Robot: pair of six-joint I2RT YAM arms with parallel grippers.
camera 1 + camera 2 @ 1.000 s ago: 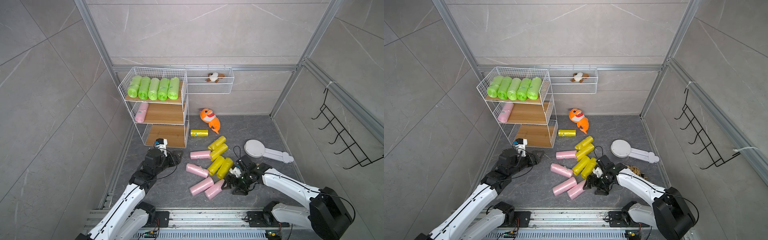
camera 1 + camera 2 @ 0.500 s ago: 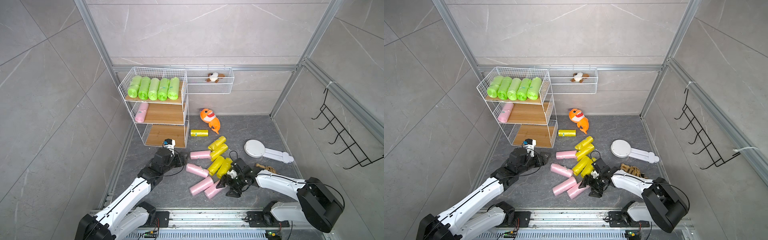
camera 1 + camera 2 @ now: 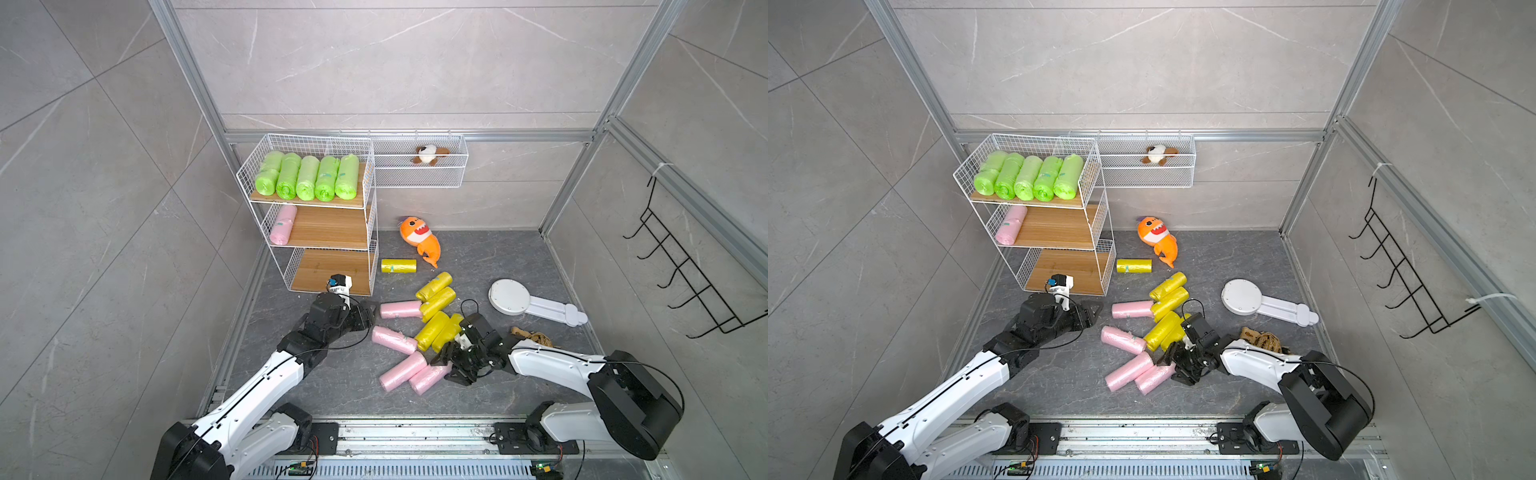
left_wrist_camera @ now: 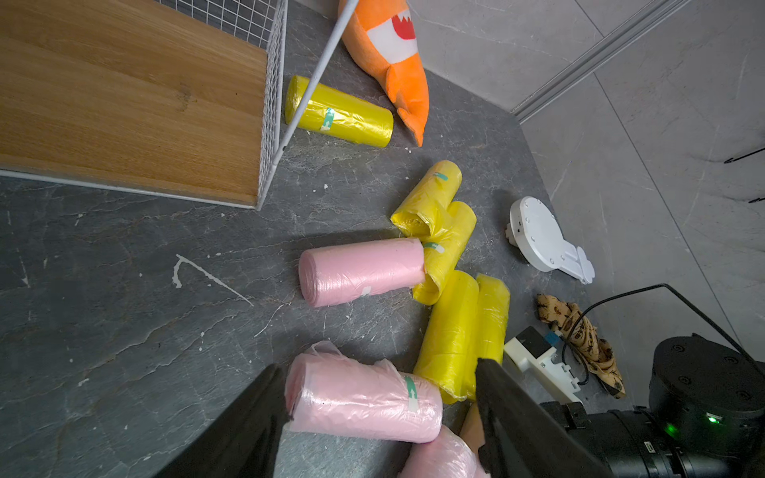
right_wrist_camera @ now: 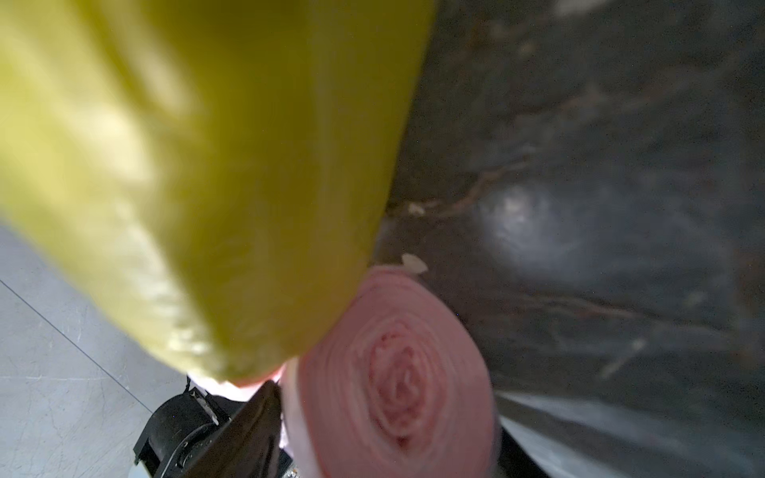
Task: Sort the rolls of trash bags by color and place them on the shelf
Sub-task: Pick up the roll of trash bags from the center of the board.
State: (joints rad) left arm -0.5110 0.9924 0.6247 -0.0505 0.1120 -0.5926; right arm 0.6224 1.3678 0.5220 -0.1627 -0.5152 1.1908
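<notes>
Jaws of the right gripper [image 3: 449,370] straddle the end of a pink roll [image 3: 428,378] near the front edge of the floor [image 3: 353,390]; clamping cannot be told. Left gripper [image 4: 378,374] jaws apart, just beside a second pink roll [image 4: 360,399]. Shelf [image 3: 332,227], far-left corner: five green rolls [image 3: 306,178] top, lone pink roll [image 3: 283,224] middle, bottom tier bare. Unshelved: four pink, five yellow rolls [image 3: 436,304]. Wall basket [image 3: 415,178]: plush toy [image 3: 430,154].

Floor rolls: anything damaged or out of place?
One pink roll, beside the two side-by-side yellow rolls, has loose film puffed out at one end instead of wound tight. A crumpled brown cloth lies just beyond them; it is no part of the sort.
</notes>
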